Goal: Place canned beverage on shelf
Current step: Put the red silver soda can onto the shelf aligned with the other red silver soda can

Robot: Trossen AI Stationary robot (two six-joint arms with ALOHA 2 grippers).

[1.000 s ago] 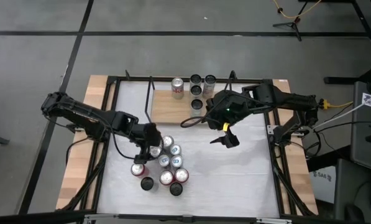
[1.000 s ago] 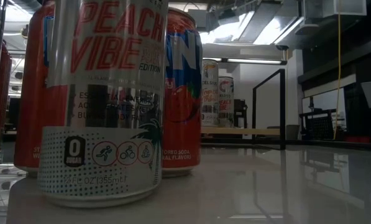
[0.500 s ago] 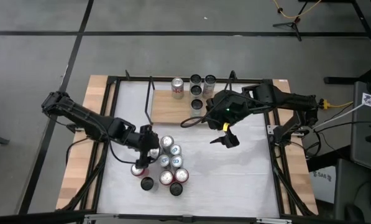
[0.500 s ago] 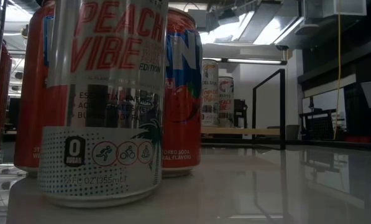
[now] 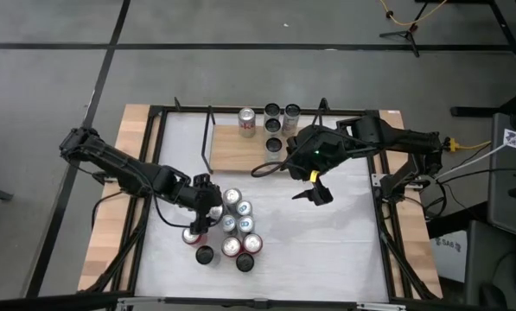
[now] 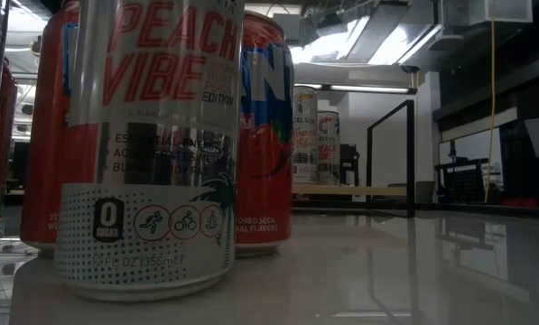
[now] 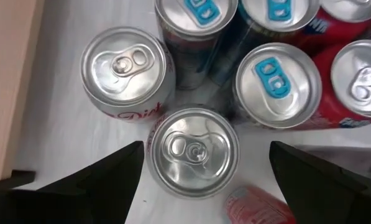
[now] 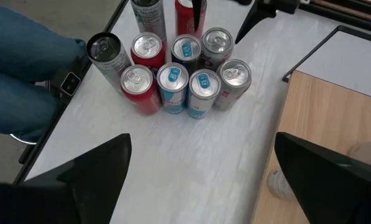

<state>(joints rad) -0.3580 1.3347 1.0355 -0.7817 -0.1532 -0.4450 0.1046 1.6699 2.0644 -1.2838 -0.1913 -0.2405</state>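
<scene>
Left hand (image 7: pixel 197 165) is held spread, straddling upright silver can (image 7: pixel 194 151) at lower centre; right hand (image 5: pixel 314 192) is spread, farther off.

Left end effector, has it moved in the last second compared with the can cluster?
Barely. In the high view the left end effector has stayed almost in place, along the left side of the can cluster, which stays put. Its jaws stand open above one can.

grey floor (image 5: pixel 50 26) crossed by dark lines — bright ceiling lights (image 6: pixel 377 41).
</scene>
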